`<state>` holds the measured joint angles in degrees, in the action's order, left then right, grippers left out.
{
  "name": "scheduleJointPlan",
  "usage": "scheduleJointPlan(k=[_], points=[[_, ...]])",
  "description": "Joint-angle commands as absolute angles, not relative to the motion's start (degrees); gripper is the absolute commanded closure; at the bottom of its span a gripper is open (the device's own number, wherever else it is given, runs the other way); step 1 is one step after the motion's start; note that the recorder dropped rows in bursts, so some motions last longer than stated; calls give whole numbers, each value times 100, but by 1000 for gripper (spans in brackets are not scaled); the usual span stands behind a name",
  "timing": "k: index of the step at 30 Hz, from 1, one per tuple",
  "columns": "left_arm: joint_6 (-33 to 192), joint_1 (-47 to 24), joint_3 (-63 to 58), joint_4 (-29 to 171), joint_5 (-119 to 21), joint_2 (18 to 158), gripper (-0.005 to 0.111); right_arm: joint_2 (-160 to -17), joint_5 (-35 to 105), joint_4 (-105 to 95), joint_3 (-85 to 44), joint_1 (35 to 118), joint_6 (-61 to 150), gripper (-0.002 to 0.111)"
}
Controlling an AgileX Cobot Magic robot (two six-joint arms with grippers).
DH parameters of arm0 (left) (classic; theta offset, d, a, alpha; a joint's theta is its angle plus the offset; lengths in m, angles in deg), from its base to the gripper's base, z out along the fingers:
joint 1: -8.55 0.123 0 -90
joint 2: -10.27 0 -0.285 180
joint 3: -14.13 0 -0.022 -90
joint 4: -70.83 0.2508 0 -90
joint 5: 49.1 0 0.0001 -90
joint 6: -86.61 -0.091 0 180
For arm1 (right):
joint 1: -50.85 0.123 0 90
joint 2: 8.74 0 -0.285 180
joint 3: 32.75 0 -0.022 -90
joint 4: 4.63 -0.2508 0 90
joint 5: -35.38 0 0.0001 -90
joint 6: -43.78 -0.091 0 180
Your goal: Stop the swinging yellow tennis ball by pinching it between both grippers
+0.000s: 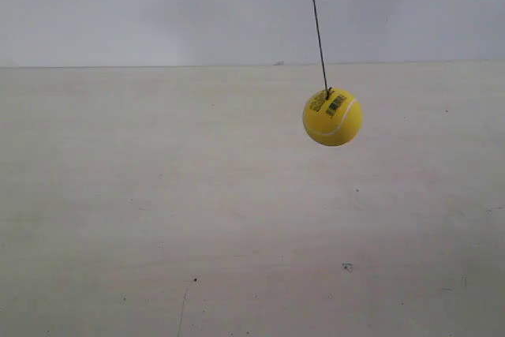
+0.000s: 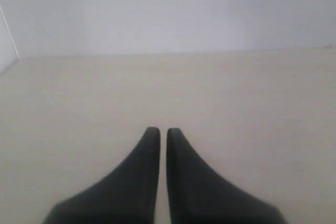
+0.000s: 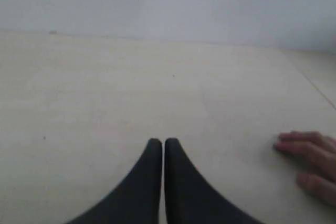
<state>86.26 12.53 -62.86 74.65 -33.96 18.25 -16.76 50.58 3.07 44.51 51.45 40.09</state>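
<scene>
The yellow tennis ball hangs in the air from a thin black string, right of centre in the exterior view, its barcode label facing up. Neither arm shows in that view. My left gripper is shut with nothing between its black fingers, and only bare table lies beyond it. My right gripper is also shut and empty. The ball appears in neither wrist view.
A pale wooden table spreads under the ball, with a plain white wall behind it. A person's hand rests on the table beside the right gripper in the right wrist view.
</scene>
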Motion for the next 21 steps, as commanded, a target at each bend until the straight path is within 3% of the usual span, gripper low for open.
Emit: scheduleJointPlan(k=[1, 9, 13, 21], points=[[8573, 1261, -6309, 7558, -4558, 1805, 102, -1653, 3850, 385, 4446, 5101, 4001, 108], [8621, 1261, -6309, 7585, -7607, 1805, 102, -1653, 1992, 348, 4446, 5101, 3914, 108], [10230, 1261, -6309, 7676, -9159, 1805, 102, -1653, 1234, 348, 4446, 5101, 3086, 108], [12080, 1261, -6267, 8069, -9472, 1805, 102, -1653, 914, 348, 4446, 5101, 1836, 108]])
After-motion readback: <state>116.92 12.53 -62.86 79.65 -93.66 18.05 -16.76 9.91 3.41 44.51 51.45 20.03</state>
